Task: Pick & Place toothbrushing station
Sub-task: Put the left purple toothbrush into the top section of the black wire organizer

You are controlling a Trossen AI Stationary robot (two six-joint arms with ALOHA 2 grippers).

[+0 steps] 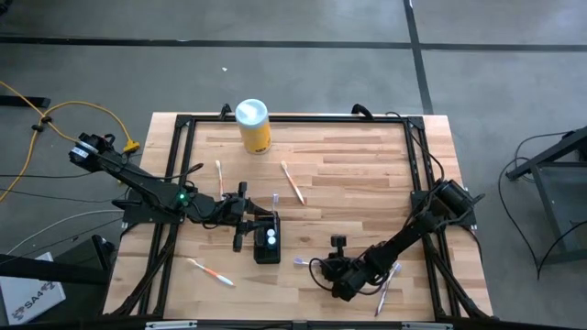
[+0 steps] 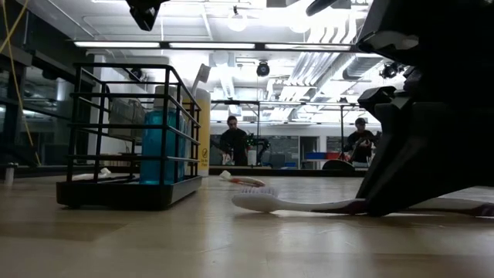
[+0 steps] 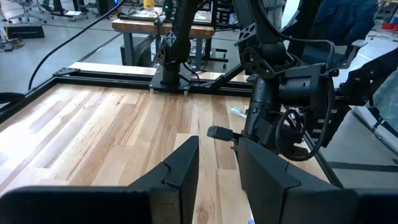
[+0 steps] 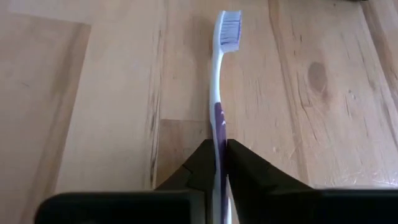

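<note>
The toothbrushing station [image 1: 267,243] is a small black wire-frame holder with a blue bottle inside. It stands on its base on the table, left of centre, and also shows in the low view [image 2: 123,154]. My left gripper [image 1: 244,229] is open, just left of and above the station; in its wrist view [image 3: 217,180] bare wood shows between the fingers. My right gripper [image 1: 326,268] is low at the table's near right and shut on a white and purple toothbrush [image 4: 219,74]. My right gripper pinches the toothbrush's purple handle [image 4: 219,134] between its two fingers. The fingers come in low and lie along the brush, which sticks out forward beyond them. The bristle head [image 2: 255,202] is down at the table surface, toward the station.
A yellow canister with a white lid [image 1: 252,126] stands at the far edge. Loose toothbrushes [image 1: 385,286] lie at centre [image 1: 293,181], far left [image 1: 218,174], near left [image 1: 211,272] and by the right arm. A black frame [image 1: 417,156] rims the table. People stand in the room beyond [image 2: 231,143].
</note>
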